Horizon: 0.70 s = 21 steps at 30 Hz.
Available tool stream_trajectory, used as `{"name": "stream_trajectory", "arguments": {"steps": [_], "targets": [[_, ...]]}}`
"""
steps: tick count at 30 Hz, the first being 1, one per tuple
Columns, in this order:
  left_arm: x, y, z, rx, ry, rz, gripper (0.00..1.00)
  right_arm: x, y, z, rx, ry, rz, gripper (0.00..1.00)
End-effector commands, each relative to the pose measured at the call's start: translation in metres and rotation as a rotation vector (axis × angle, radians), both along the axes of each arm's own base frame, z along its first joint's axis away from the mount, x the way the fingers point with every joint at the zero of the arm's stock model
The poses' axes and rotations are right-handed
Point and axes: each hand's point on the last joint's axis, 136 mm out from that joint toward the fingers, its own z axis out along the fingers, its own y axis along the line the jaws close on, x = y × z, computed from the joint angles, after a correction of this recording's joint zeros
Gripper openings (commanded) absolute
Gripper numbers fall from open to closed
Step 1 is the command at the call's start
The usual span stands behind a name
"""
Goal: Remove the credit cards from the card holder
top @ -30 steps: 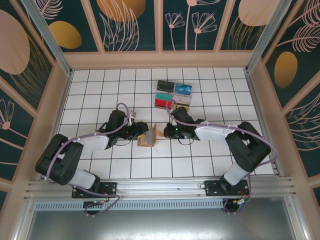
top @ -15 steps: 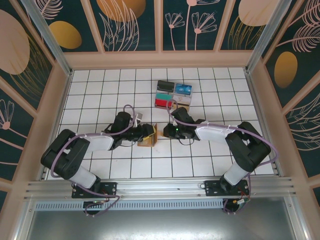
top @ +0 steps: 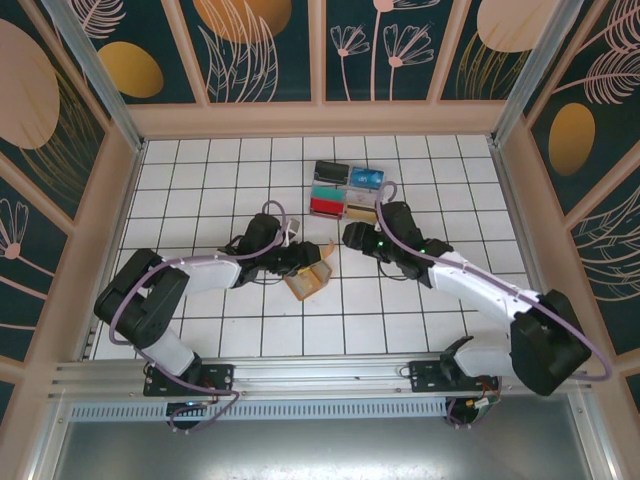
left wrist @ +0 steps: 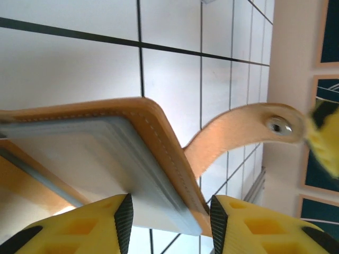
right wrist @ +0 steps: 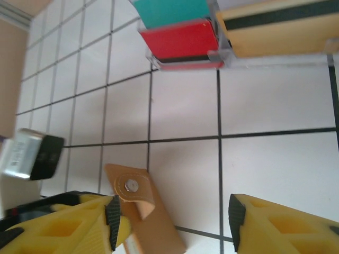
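Observation:
The card holder (top: 311,279), a tan leather wallet with grey-blue pockets, hangs tilted just above the tiles at mid-table. My left gripper (top: 299,259) is shut on its edge; in the left wrist view the card holder (left wrist: 106,153) sits between both pads of the left gripper (left wrist: 169,217), its snap strap (left wrist: 249,129) curling off to the right. My right gripper (top: 352,237) stands open just right of it with nothing between the fingers. In the right wrist view the card holder's strap (right wrist: 132,186) lies beside the left finger of the right gripper (right wrist: 172,219). Credit cards inside the holder are hidden.
Clear trays at the back middle hold card stacks: red (top: 326,205), gold (top: 362,208), blue (top: 367,180) and a dark one (top: 330,173). In the right wrist view the red stack (right wrist: 183,42) and gold stack (right wrist: 280,34) lie straight ahead. Wooden walls (top: 110,220) ring the tiled floor.
My right gripper opened, let go at the holder and drew back to the right. The left gripper shifted right with the holder, which tipped over more.

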Motion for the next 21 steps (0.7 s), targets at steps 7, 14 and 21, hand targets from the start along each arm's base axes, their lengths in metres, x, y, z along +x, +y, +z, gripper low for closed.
{"name": "stream_trajectory", "arguments": {"steps": [7,14,21], "targets": [[0.017,-0.007,-0.009,0.042,0.003,0.012,0.37,-0.008,0.036,0.008,-0.017,0.007,0.112,0.48],[0.027,-0.010,-0.026,0.082,0.027,0.020,0.32,-0.020,0.052,-0.017,-0.102,0.039,0.180,0.27],[0.028,-0.010,-0.035,0.099,0.033,0.022,0.25,-0.024,0.057,-0.053,-0.159,0.105,0.221,0.21]]}}
